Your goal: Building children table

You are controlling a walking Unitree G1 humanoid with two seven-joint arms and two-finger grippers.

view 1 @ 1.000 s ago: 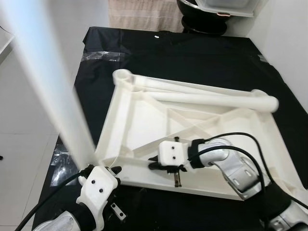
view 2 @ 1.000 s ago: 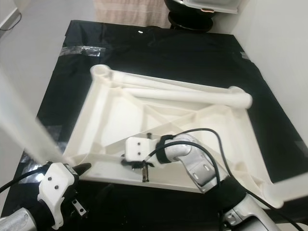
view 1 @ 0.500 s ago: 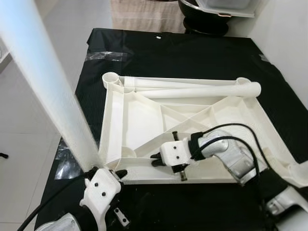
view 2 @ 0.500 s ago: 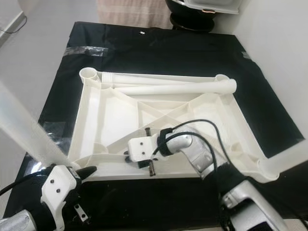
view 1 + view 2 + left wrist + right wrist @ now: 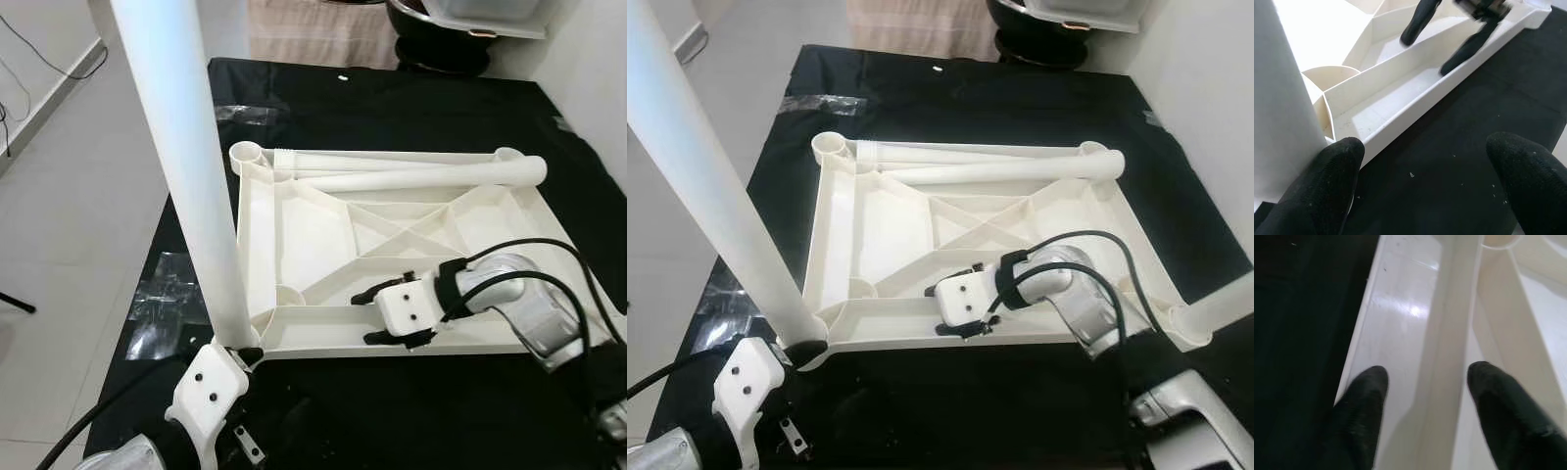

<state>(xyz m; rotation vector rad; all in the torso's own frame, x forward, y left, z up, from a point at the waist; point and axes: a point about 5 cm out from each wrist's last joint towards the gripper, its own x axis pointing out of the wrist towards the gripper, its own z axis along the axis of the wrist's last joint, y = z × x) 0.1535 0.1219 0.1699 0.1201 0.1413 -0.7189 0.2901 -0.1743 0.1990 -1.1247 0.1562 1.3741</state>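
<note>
the left gripper (image 5: 235,360) is spread beside the tall white leg (image 5: 186,176) standing in the table top's (image 5: 294,245) near left corner. the upside-down top lies on a black mat (image 5: 411,108). it looks stiff, light and smooth. the right gripper (image 5: 970,304), spread, straddles its near rib, not gripping it. two loose legs (image 5: 421,178) lie along the far edge.

A black sheet (image 5: 421,108) covers a table above the pale tiled floor (image 5: 69,225) and carries the things. Directly on the sheet lies a white tabletop (image 5: 323,245), upside down with its ribbed underside showing. Beyond the tabletop, a small white scrap (image 5: 343,77) rests on the sheet. Beside the tabletop, clear plastic film (image 5: 168,304) lies crumpled at the sheet's edge.
</note>
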